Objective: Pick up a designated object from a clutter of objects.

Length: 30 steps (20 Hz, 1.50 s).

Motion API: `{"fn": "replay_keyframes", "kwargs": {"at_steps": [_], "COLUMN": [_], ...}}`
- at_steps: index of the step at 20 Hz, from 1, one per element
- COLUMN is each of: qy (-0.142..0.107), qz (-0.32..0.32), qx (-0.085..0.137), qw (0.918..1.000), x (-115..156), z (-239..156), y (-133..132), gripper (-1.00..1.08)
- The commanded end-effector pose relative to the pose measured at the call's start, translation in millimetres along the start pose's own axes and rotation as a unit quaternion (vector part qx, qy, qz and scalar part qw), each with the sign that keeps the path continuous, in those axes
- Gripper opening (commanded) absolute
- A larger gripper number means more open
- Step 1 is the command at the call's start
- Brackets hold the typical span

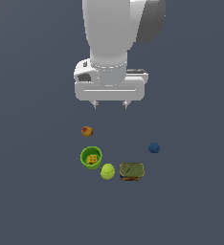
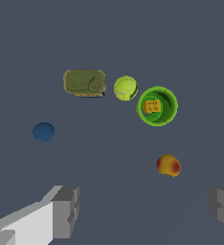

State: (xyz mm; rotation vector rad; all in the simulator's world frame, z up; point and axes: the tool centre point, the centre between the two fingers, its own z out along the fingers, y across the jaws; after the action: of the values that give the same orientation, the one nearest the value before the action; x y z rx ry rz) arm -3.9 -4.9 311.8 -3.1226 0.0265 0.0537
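The yellow-green ball (image 1: 107, 171) lies on the grey floor between the green cup with an orange block (image 1: 91, 157) and the olive-brown flat tin (image 1: 131, 171). It shows in the wrist view (image 2: 125, 88) too, beside the cup (image 2: 157, 106) and the tin (image 2: 84, 83). The red-orange lump (image 1: 87, 131) and the dark blue ball (image 1: 154, 148) lie apart from them. My gripper (image 1: 110, 104) hangs open and empty well above the clutter, its fingers (image 2: 66, 212) spread wide in the wrist view.
The red-orange lump (image 2: 168, 165) and the dark blue ball (image 2: 43, 131) lie nearest under the gripper in the wrist view. The grey floor (image 1: 37, 191) stretches flat all around.
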Motion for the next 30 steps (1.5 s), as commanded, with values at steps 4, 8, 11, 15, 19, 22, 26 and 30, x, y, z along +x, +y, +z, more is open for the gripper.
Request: {"fn": "replay_keyframes", "kwargs": {"at_steps": [4,8,11,15,19,22,26,30], "qy": [0.002,0.011,0.016,0.016,0.016,0.016,0.016,0.016], "qz": [-0.006,-0.028,-0.038,-0.037,-0.042,-0.051,-0.068,-0.091], "qx": [-0.001,-0.004,-0.006,-0.006,-0.006,-0.007,-0.008,-0.009], "qw": [1.0000,0.9995,0.9991,0.9991,0.9990,0.9985,0.9975,0.9957], "x": [1.2,5.0,5.8,5.2,9.9,17.2,31.0,49.2], "z": [-1.7,-9.5,-14.7,-15.5,-10.6,-3.7,10.8,32.1], "y": [-2.2,-11.4,-16.5,-16.8,-15.7,-14.8,-12.4,-9.1], "gripper": [1.00,1.00,1.00,1.00,1.00,1.00,1.00,1.00]}}
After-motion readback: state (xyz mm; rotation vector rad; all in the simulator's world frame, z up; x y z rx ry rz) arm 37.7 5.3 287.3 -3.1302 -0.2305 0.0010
